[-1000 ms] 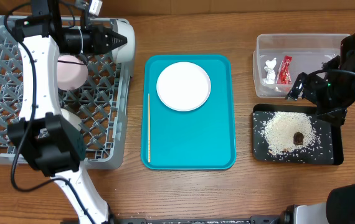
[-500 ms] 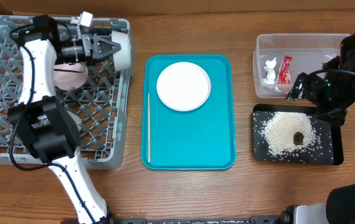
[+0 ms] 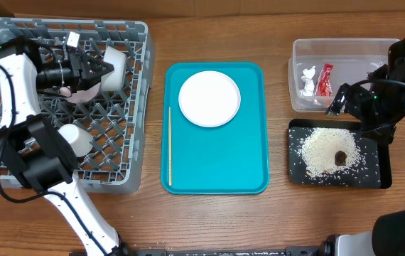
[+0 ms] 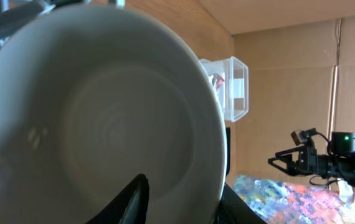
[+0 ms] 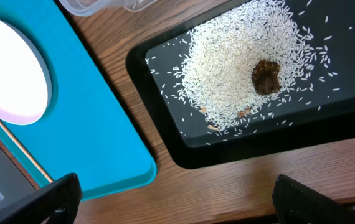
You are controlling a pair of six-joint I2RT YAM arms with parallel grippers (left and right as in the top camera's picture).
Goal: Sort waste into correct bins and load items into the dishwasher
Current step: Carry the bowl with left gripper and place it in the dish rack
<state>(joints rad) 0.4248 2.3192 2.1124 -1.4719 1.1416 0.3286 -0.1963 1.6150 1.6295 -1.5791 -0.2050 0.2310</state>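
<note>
Overhead: L jaws astride white bowl [image 3: 115, 65] rim, grip unclear; R jaws apart by black tray [image 3: 374, 162] edge.

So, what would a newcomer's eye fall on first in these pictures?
The bright teal tray in the middle of the table, with a round white plate on it. Then the heap of white rice with a brown lump on the black tray at right, and the big grey rack at left.

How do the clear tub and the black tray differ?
The clear tub is see-through with tall walls; the black tray is opaque and shallow. The tub holds a red wrapper and white tissue; the tray holds rice and a brown lump. Both are rectangular.
</note>
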